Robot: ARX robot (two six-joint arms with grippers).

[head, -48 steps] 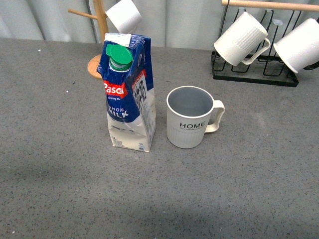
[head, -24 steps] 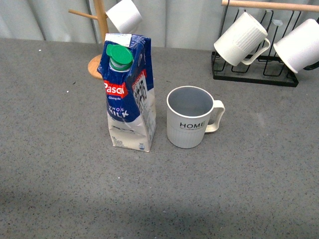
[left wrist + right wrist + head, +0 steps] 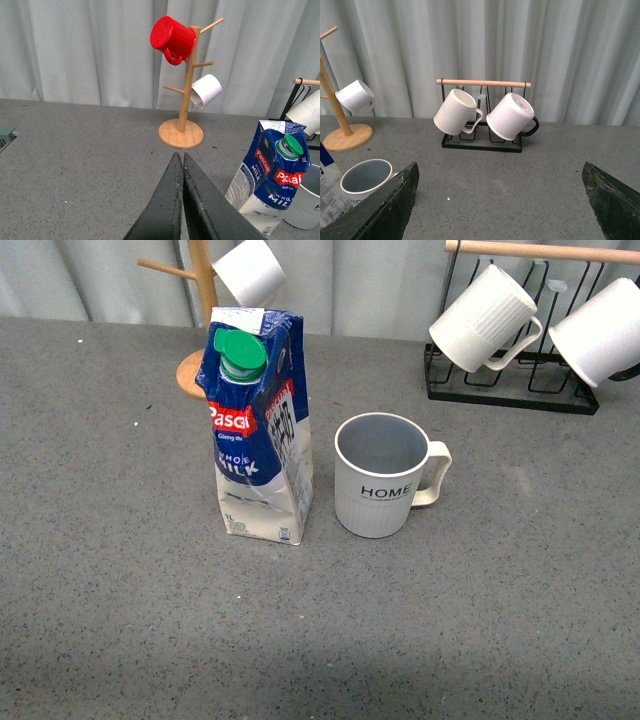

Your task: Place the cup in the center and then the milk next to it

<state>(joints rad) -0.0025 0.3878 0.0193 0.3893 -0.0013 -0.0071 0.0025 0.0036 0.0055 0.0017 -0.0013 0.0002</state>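
Note:
The cream ribbed cup [image 3: 384, 477] with "HOME" lettering stands upright in the middle of the grey table, handle to the right. The blue and cream milk carton [image 3: 257, 430] with a green cap stands upright just left of it, a small gap between them. Neither arm shows in the front view. In the left wrist view my left gripper [image 3: 180, 161] is shut and empty, off to the side of the carton [image 3: 270, 177]. In the right wrist view my right gripper [image 3: 500, 172] is open and empty, its fingers [image 3: 390, 202] wide apart, with the cup [image 3: 365, 177] near one finger.
A wooden mug tree [image 3: 185, 90] with a red mug [image 3: 171, 34] and a small white cup [image 3: 248, 270] stands behind the carton. A black wire rack [image 3: 510, 380] with two white mugs [image 3: 488, 318] stands at the back right. A pale curtain hangs behind the table.

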